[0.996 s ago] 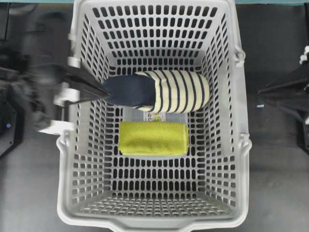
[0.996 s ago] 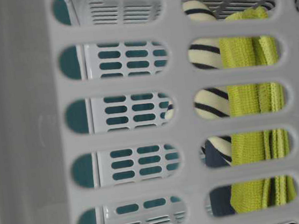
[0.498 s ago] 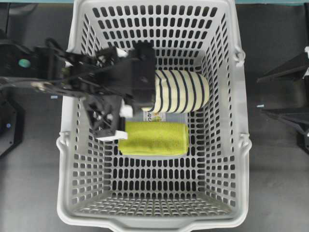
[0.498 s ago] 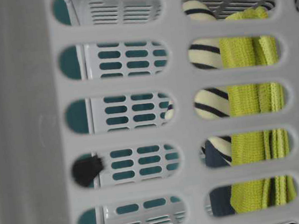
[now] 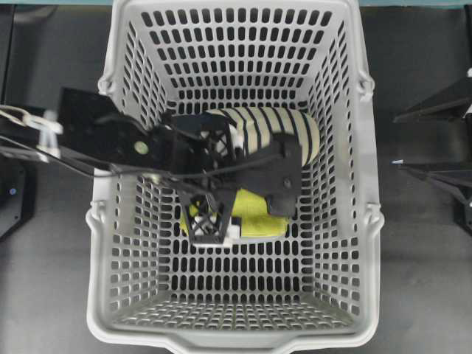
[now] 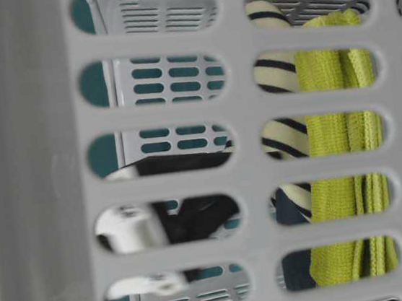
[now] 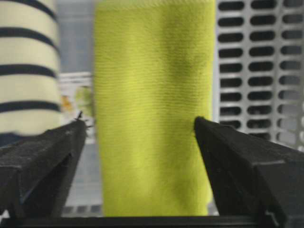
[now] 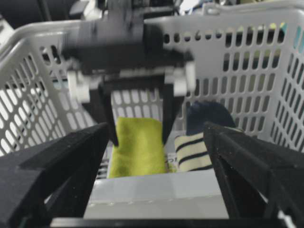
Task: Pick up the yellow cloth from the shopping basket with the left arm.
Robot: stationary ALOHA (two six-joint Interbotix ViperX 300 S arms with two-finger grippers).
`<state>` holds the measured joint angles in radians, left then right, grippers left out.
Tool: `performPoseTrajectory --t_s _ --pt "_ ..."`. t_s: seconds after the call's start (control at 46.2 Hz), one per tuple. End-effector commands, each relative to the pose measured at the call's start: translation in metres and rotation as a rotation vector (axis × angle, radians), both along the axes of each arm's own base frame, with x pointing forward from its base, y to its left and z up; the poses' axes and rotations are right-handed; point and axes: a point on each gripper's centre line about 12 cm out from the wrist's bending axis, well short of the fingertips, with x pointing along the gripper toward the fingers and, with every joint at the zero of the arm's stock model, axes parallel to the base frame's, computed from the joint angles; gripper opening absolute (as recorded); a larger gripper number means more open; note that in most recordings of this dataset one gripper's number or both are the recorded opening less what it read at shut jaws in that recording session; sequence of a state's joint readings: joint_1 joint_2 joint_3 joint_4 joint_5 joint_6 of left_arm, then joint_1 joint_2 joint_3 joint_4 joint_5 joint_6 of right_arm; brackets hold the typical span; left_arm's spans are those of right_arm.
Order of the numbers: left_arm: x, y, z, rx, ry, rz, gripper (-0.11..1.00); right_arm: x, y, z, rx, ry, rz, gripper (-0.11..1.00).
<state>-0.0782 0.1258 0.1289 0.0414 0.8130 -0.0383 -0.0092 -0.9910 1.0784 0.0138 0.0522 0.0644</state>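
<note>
In the left wrist view, the left gripper [image 7: 140, 126] has its two black fingers spread wide apart, one at 8 o'clock and one at 4 o'clock of the frame. Between and beyond them lies the yellow cloth [image 7: 152, 104], a folded wad flat on a clear plastic container in the shopping basket [image 7: 259, 61]. A striped slipper [image 7: 28, 66] lies just beside the cloth, toward 10 o'clock.

From overhead, the left arm [image 5: 140, 147] reaches in over the basket's 9 o'clock wall, and its gripper hangs above the cloth near the basket's centre. The slipper sits toward 12 o'clock from the cloth.

The step in hand looks like the approach. Next, the gripper likely needs to lower until the fingers straddle the cloth, clear of the slipper, then close.

Far off, the right gripper [image 8: 156, 156] waits outside the basket, fingers apart.
</note>
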Motion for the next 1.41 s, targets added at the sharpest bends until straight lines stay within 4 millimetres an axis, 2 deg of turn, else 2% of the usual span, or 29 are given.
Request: performPoseTrajectory --t_s 0.0,0.173,0.346,0.433,0.541,0.649,0.714,0.758,0.909,1.147,1.299,1.385 --pt "0.001 -0.004 -0.004 0.003 0.006 -0.01 0.88 0.002 0.0 0.009 0.004 -0.032 0.001 0.77" --pt "-0.004 -0.004 -0.027 0.004 0.043 -0.007 0.88 0.001 0.0 0.004 0.006 -0.02 0.001 0.77" --pt "-0.005 -0.004 -0.034 0.001 0.028 -0.007 0.86 0.001 0.0 0.002 0.004 -0.025 -0.001 0.77" --pt "-0.007 -0.004 -0.038 0.002 0.038 -0.008 0.82 0.001 0.0 0.0 0.004 -0.029 0.0 0.77" --pt "-0.009 -0.005 -0.039 0.011 0.046 -0.026 0.62 0.001 0.0 -0.001 0.006 -0.035 0.0 0.77" --pt "-0.009 -0.005 -0.036 0.014 0.05 -0.029 0.32 0.001 0.0 0.0 0.006 -0.045 0.0 0.77" --pt "-0.009 -0.005 -0.031 0.014 0.052 -0.028 0.17 0.001 0.0 0.0 0.004 -0.049 0.0 0.76" --pt "-0.008 -0.005 -0.025 0.014 0.046 -0.028 0.14 0.001 0.0 0.0 0.004 -0.051 0.0 0.77" --pt "-0.005 -0.006 0.011 0.012 0.01 -0.028 0.14 0.001 0.0 -0.001 0.004 -0.048 0.0 0.77" --pt "-0.003 -0.006 0.098 0.008 -0.031 -0.017 0.14 0.001 0.0 -0.001 0.007 -0.057 -0.001 0.76" --pt "-0.01 -0.005 0.156 0.007 -0.054 -0.01 0.14 0.001 0.0 0.0 0.005 -0.063 0.0 0.76" --pt "-0.015 -0.004 0.179 0.006 -0.054 -0.006 0.14 0.001 0.0 0.0 0.007 -0.061 -0.001 0.76"
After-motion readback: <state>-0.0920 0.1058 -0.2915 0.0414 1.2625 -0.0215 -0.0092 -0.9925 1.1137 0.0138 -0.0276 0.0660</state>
